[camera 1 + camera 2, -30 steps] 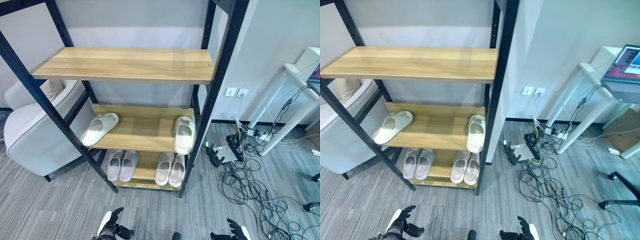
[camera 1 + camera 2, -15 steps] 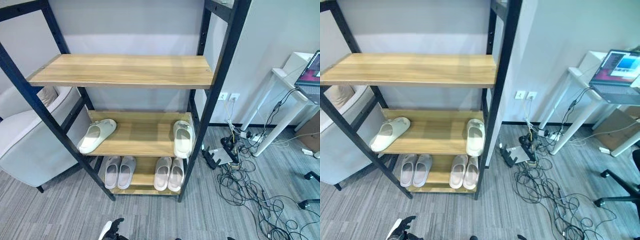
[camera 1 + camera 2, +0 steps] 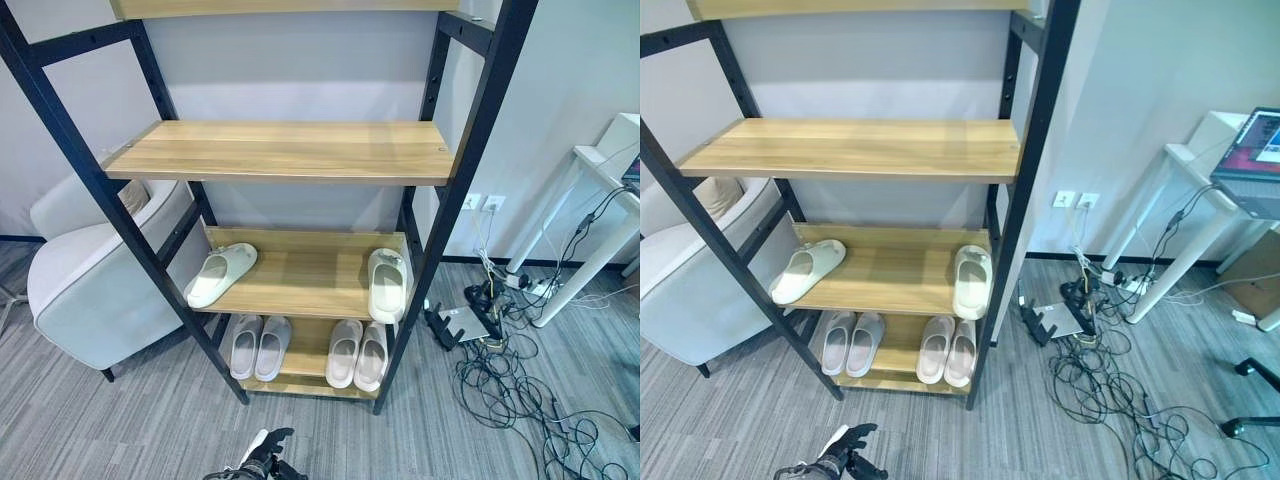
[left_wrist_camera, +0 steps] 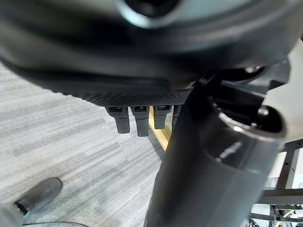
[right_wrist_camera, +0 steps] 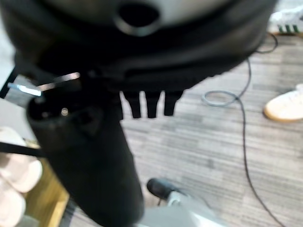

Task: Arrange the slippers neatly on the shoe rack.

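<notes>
The shoe rack (image 3: 285, 150) has a black frame and wooden shelves. On its middle shelf a cream slipper (image 3: 221, 275) lies slanted at the left end. Its mate (image 3: 387, 285) lies straight at the right end, heel over the front edge. Two pale pink pairs (image 3: 258, 347) (image 3: 358, 354) sit side by side on the bottom shelf. My left hand (image 3: 262, 460) hangs low over the floor in front of the rack, its fingers (image 4: 137, 120) relaxed and holding nothing. My right hand (image 5: 150, 105) is also open and empty above the floor.
A light armchair (image 3: 90, 290) stands against the rack's left side. Tangled cables and power strips (image 3: 500, 370) cover the floor to the right, under a white desk (image 3: 600, 200) with a laptop (image 3: 1252, 150). A person's white shoe (image 5: 284, 106) rests on the carpet near my right hand.
The camera has tilted up, bringing a higher shelf into sight. My right hand has dropped out of the eye views. The slippers lie as before.
</notes>
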Motion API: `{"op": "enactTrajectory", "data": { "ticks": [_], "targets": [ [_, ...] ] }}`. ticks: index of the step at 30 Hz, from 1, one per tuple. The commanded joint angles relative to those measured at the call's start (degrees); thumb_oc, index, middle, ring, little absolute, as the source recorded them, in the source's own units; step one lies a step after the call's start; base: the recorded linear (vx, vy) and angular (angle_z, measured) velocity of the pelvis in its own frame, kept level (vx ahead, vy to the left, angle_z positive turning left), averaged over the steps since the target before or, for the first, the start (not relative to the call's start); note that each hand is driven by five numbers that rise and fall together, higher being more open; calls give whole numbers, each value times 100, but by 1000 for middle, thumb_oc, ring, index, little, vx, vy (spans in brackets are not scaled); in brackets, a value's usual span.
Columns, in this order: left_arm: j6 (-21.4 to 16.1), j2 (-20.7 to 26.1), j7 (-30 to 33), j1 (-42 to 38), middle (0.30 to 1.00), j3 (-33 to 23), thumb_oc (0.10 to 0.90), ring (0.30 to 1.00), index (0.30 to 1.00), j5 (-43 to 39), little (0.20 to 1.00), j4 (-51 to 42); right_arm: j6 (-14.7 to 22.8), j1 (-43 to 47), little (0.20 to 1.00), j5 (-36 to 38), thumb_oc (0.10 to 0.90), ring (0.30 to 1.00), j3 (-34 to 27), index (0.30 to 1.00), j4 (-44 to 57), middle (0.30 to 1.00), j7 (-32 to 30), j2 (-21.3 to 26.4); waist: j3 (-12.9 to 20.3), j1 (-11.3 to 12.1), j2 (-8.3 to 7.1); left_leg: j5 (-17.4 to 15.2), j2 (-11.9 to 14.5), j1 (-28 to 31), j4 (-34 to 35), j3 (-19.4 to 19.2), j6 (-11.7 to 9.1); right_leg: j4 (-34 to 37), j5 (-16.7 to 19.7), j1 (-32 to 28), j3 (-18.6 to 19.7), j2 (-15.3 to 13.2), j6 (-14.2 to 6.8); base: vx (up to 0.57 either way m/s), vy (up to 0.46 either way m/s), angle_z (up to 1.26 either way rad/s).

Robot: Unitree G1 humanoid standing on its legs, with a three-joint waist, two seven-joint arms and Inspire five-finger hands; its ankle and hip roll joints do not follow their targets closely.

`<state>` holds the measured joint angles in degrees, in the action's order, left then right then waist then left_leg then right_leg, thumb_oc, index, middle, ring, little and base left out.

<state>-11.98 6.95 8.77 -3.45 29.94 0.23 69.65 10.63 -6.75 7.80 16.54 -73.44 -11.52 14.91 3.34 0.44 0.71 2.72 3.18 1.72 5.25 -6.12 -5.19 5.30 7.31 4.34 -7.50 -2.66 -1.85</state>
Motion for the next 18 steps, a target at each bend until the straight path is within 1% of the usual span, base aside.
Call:
{"op": "enactTrajectory", "data": {
  "ticks": [1,2,3,5,7,8,9,11,12,15,17,18],
  "targets": [
    [-260,120,23,-888,900,313,800,900,900,245,900,-442,115,329,900,-99,800,900,145,900,-107,900,35,33,-304,43,-30,-42,281,-432,-25,-24,-21,-30,-653,-404,-19,-602,-794,6,48,-3],
    [-354,436,-48,-1000,900,505,800,900,900,317,900,-1654,127,287,900,-69,800,900,72,900,-105,900,36,118,-321,69,-7,-51,259,-449,-25,-2,-8,-30,-640,-389,-22,-618,-812,3,56,-1],
    [-375,664,-112,-1013,900,523,800,900,900,328,900,-2406,131,260,900,-35,800,900,23,900,-97,900,38,140,-331,99,0,-53,251,-456,-25,18,1,-30,-638,-390,-32,-626,-817,8,41,5],
    [-409,1509,-313,-1099,900,425,800,900,900,575,900,-4362,157,193,900,40,800,900,-126,900,-58,900,44,182,-357,176,3,-62,231,-474,-25,74,19,-30,-642,-404,-81,-647,-835,-4,13,10],
    [-540,2321,-636,-1064,900,59,800,900,900,583,900,-6003,169,105,900,51,800,900,-250,900,27,900,58,194,-380,264,3,-64,211,-500,-25,122,24,-30,-638,-408,-134,-675,-858,-8,2,2],
    [-669,2601,-697,-1112,900,-119,800,900,900,570,900,-6554,171,28,900,32,800,900,-292,900,71,900,88,176,-375,305,12,-68,199,-502,-25,141,25,-30,-634,-406,-147,-686,-869,0,0,0],
    [-742,2773,-736,-1116,900,-366,800,900,900,522,900,-7006,135,-50,900,-40,800,900,-243,900,116,900,172,109,-368,334,-15,-86,191,-481,-25,130,27,-30,-640,-416,-156,-701,-876,0,0,0],
    [-769,2743,-692,-1213,900,-477,800,900,900,608,900,-7156,110,-88,900,-118,800,900,-157,900,198,900,254,102,-368,311,-38,-110,185,-461,-25,109,27,-30,-644,-421,-155,-715,-879,31,-7,8],
    [-797,2701,-618,-1322,900,-511,800,900,900,804,900,-7182,99,-130,900,-152,800,900,-134,900,273,900,315,126,-378,294,-56,-128,178,-444,-25,106,30,-30,-646,-436,-146,-718,-878,38,-15,4],
    [-801,2677,-516,-1638,900,-345,800,900,900,1402,900,-6869,106,-138,900,-193,800,900,-94,900,353,900,358,137,-389,246,-65,-144,170,-425,-25,101,29,-30,-655,-441,-123,-716,-875,28,-4,-6],
    [-768,2722,-341,-1998,900,-162,800,900,900,1890,900,-6578,100,-120,900,-250,800,900,-58,900,411,900,355,173,-415,200,-57,-139,169,-433,-25,88,20,-30,-646,-425,-125,-719,-885,13,3,-6],
    [-768,2722,-341,-1998,900,-162,800,900,900,1890,900,-6578,100,-120,900,-250,800,900,-58,900,411,900,355,173,-415,200,-57,-139,169,-433,-25,88,20,-30,-646,-425,-125,-719,-885,18,1,-4]
  ]
}}
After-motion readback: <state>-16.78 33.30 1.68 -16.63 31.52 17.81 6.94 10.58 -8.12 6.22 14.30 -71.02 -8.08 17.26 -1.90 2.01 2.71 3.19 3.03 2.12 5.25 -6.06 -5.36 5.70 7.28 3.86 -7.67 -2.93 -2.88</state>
